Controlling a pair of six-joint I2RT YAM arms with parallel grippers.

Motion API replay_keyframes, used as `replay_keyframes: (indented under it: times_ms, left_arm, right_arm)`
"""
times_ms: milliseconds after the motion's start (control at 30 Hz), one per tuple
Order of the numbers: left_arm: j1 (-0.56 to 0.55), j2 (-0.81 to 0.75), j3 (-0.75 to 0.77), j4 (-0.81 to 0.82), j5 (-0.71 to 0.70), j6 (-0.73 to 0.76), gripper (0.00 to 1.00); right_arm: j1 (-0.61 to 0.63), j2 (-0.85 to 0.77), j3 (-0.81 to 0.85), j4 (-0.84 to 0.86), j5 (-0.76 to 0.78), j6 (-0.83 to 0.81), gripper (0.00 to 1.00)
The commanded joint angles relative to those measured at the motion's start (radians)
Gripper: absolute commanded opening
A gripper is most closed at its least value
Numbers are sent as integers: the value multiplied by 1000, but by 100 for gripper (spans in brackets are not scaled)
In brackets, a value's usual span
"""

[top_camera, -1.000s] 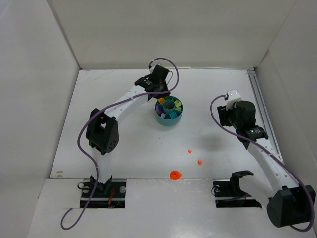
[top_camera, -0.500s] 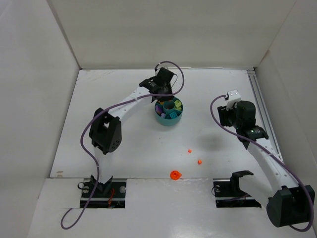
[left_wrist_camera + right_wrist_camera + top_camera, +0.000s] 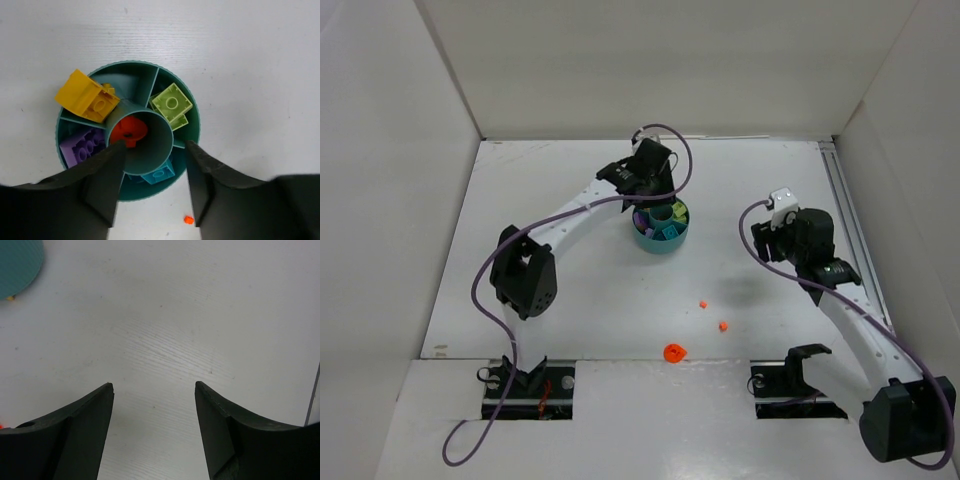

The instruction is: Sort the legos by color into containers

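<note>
Well, the legos are tiny glossy plastic pieces, and most of them sit in the dish (image 3: pixel 125 64), a round teal plastic thing toward the far middle of the white table (image 3: pixel 570 290). It has a centre cup (image 3: pixel 160 145) ringed by curved sections.

A yellow brick (image 3: pixel 87 95) with round studs lies tilted in one section, its corner hanging out over the rim. Two lime green squares (image 3: pixel 171 102) share another section, one partly covering the other. A purple brick (image 3: pixel 82 147) with rows of studs fills a third section. A turquoise piece (image 3: pixel 157 175) shows in a fourth, partly hidden by the cup wall. An orange round (image 3: pixel 128 132) with a dark middle lies down in the centre cup.

Out on the table, well apart from the dish, lie two orange dots (image 3: pixel 703 303) and a bigger orange piece (image 3: pixel 674 352) near the front edge.

The left end effector (image 3: pixel 153 146) hangs right over the dish, its dark fingers spread apart either side of the centre cup. The right end effector (image 3: pixel 153 385) is also spread apart, over bare matt table off to the right.
</note>
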Motion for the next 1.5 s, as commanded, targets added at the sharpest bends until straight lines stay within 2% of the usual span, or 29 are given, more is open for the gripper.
replay_keyframes:
  times_ms: [0, 67, 133, 167, 200, 400, 467, 533, 600, 700, 900, 933, 1067, 1267, 1400, 1467]
  left_arm:
    - [-5, -131, -37, 9, -29, 11, 46]
    - [-5, -193, -70, 31, -29, 11, 58]
    - [-5, -249, -137, 51, -29, 20, 74]
    - [-5, -310, -165, 78, -29, 43, 90]
    - [-14, -344, -194, 91, -38, 43, 100]
    - [-14, -592, -473, 149, -118, 65, 100]
    - [-14, -638, -562, 158, -136, 40, 100]
    - [-14, -689, -609, 158, -136, 31, 100]
    - [-5, -715, -662, 158, -145, 11, 100]
    - [-5, -749, -691, 138, -145, -9, 100]
    - [-5, -769, -745, 138, -135, -18, 100]
    - [-5, -769, -758, 152, -125, -29, 100]
    - [-5, -769, -769, 177, -116, -29, 100]
    - [-5, -769, -769, 186, -107, -29, 100]
    - [-5, -769, -760, 175, -116, -29, 100]
    - [-5, -769, -760, 175, -127, -29, 100]
  right_arm:
    - [44, -29, -1, 14, -61, -33, 71]
    - [127, -29, -1, -13, -70, -33, 72]
    - [199, 0, -1, -23, -57, -4, 72]
    - [280, 9, -16, -23, -57, 13, 72]
    - [322, 32, -25, -7, -57, 45, 72]
    - [653, 174, -52, 11, 66, 146, 71]
    - [708, 253, -42, 20, 89, 197, 70]
    - [718, 325, -33, 34, 98, 238, 70]
    - [730, 360, -33, 43, 118, 264, 62]
    - [741, 391, -24, 11, 166, 332, 62]
    - [741, 382, -24, -43, 224, 373, 62]
    - [741, 373, -24, -43, 224, 387, 58]
    - [741, 362, -45, -67, 233, 400, 51]
    - [741, 371, -55, -43, 243, 409, 48]
    - [741, 408, -44, -30, 243, 418, 38]
    - [741, 408, -44, -30, 243, 418, 37]
